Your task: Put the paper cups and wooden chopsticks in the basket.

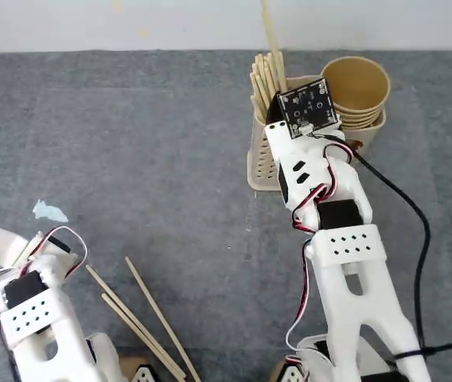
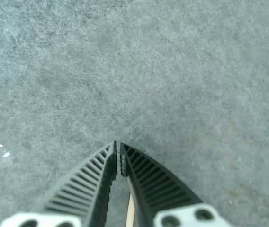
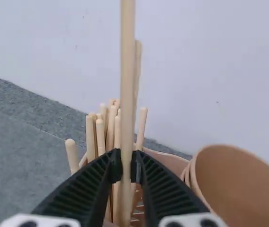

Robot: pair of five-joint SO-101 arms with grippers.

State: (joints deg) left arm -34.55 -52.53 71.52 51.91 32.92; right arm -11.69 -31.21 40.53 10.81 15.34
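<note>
We see grey desk (image 1: 154, 159), one white basket (image 1: 262, 169) at far edge by wall. One stack of paper cups (image 1: 357, 83) in basket's right side; at least three rims counted. Right claw (image 3: 125, 165) clamps one upright chopstick (image 3: 127, 71) above bundle (image 1: 264, 76) standing in basket. Left claw (image 2: 118, 151) closed, tips touching, gripping nothing, over desk. Three loose chopsticks (image 1: 142, 322) lie on desk between arms.

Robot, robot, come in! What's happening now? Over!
Right gripper shut on one chopstick, at the basket. Left gripper shut. Three loose chopsticks on the table. Nothing blocking.
</note>
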